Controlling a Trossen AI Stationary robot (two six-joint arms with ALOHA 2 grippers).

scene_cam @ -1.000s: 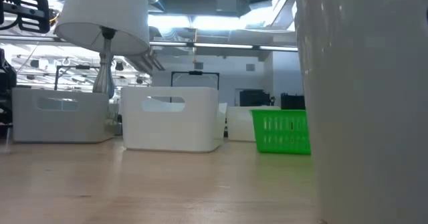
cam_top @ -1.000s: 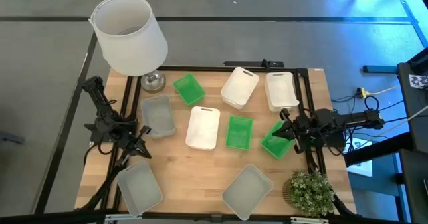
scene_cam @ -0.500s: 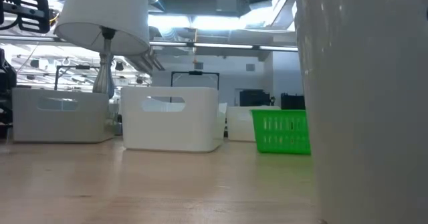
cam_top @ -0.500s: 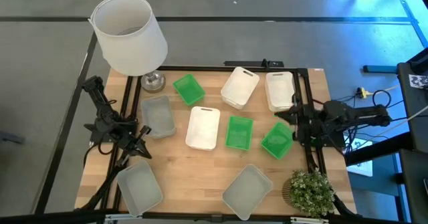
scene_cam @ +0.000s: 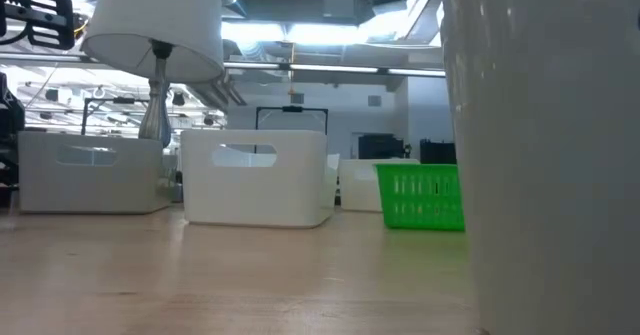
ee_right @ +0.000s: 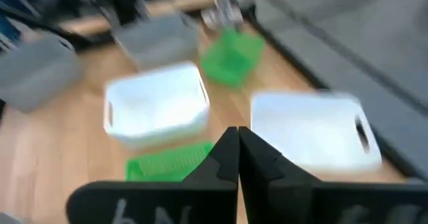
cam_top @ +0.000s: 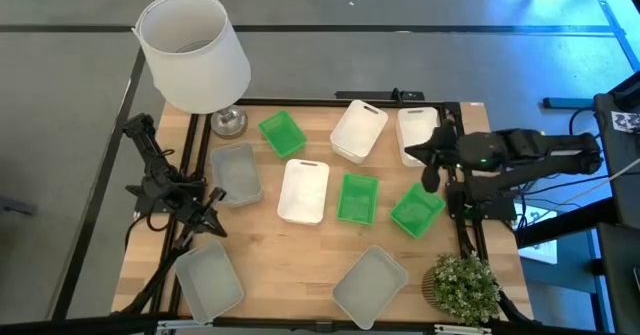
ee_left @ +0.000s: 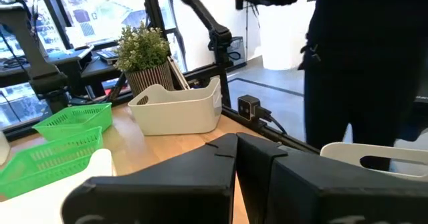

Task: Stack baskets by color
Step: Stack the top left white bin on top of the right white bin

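Observation:
Three green baskets lie on the table: one at the back (cam_top: 282,133), one in the middle (cam_top: 357,198) and one to the right (cam_top: 416,210). White baskets sit at the back (cam_top: 358,130), back right (cam_top: 418,133) and centre (cam_top: 303,190). Grey baskets rest at the left (cam_top: 236,173), front left (cam_top: 208,278) and front (cam_top: 369,285). My right gripper (cam_top: 428,165) hovers shut and empty between the back-right white basket and the right green one. At the table's left edge my left gripper (cam_top: 212,221) waits, shut on nothing.
A big white lamp (cam_top: 192,51) stands at the back left corner on a metal base (cam_top: 228,123). A potted plant (cam_top: 464,285) sits at the front right corner. In the left wrist view a person in dark clothes (ee_left: 361,57) stands beyond the table.
My right gripper has drawn back from the right green basket, then swung up toward the back-right white basket. That green basket now lies flat. The left arm has not moved.

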